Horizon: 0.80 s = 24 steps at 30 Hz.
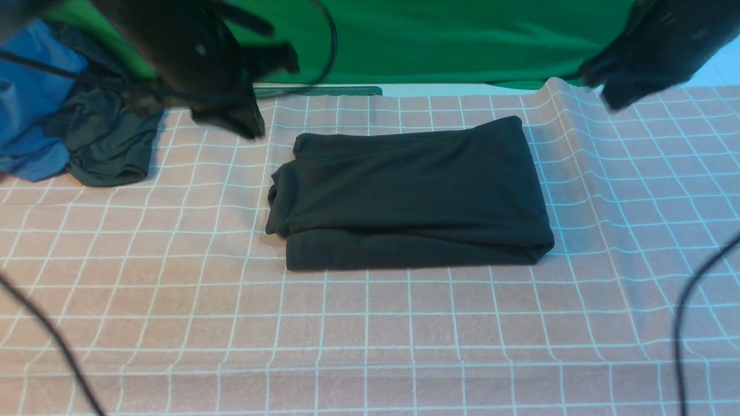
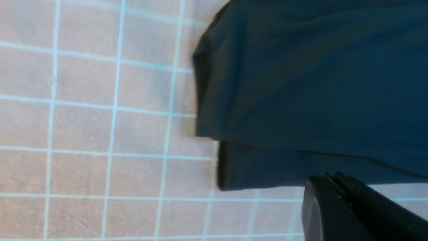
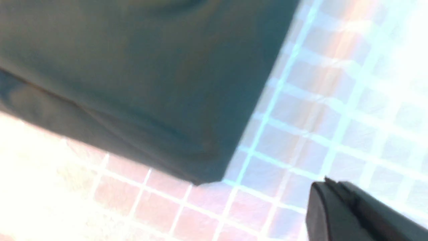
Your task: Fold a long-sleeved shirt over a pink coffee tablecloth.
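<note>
The long-sleeved shirt (image 1: 410, 193) lies folded into a compact rectangle at the centre of the pink coffee tablecloth (image 1: 370, 335), its print out of sight. The left gripper (image 1: 248, 124) hangs above the cloth at about ten o'clock from the shirt, its jaws pressed together on nothing. The right gripper (image 1: 613, 95) hangs at about two o'clock, likewise closed and empty, while a blue garment (image 1: 29, 98) and a dark grey-green garment (image 1: 107, 144) lie heaped at nine o'clock near the table's left edge

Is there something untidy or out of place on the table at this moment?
The long-sleeved shirt lies folded on the pink coffee tablecloth, though its left edge is uneven. A blue garment and a dark grey-green garment lie crumpled at the far left. The cloth ripples near its far right.
</note>
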Each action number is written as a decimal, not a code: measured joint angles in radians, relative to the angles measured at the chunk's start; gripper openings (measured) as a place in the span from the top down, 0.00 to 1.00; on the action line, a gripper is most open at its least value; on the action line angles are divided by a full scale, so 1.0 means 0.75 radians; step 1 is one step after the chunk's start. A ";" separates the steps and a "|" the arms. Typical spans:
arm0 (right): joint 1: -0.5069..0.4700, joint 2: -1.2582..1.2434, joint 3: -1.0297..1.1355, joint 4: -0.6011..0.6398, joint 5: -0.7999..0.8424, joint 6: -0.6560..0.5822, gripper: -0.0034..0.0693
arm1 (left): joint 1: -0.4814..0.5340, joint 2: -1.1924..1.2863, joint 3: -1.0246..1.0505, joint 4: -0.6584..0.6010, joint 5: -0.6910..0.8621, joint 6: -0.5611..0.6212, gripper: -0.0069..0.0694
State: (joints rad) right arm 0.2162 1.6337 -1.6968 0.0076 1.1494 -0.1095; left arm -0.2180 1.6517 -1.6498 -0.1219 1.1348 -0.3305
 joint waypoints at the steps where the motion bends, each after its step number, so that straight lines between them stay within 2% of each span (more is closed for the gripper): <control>1: -0.003 -0.054 0.000 -0.010 0.000 0.000 0.90 | 0.000 -0.044 0.009 0.000 -0.003 0.000 0.89; 8: -0.009 -0.448 0.000 -0.001 -0.035 0.000 0.90 | 0.000 -0.530 0.251 -0.022 -0.095 0.000 0.89; 12: -0.009 -0.633 0.050 -0.010 -0.125 0.000 0.90 | 0.000 -0.768 0.482 -0.025 -0.166 0.000 0.89; 19: -0.009 -0.922 0.361 -0.010 -0.378 0.000 0.90 | 0.000 -1.135 0.905 -0.036 -0.348 -0.006 0.89; 24: -0.009 -1.205 0.754 -0.010 -0.645 0.037 0.90 | 0.000 -1.414 1.239 -0.046 -0.442 -0.034 0.89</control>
State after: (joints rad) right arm 0.2092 0.7297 -1.1316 0.0000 0.6654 -0.0820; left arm -0.2180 0.5913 -0.7209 -0.1567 0.8031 -0.3564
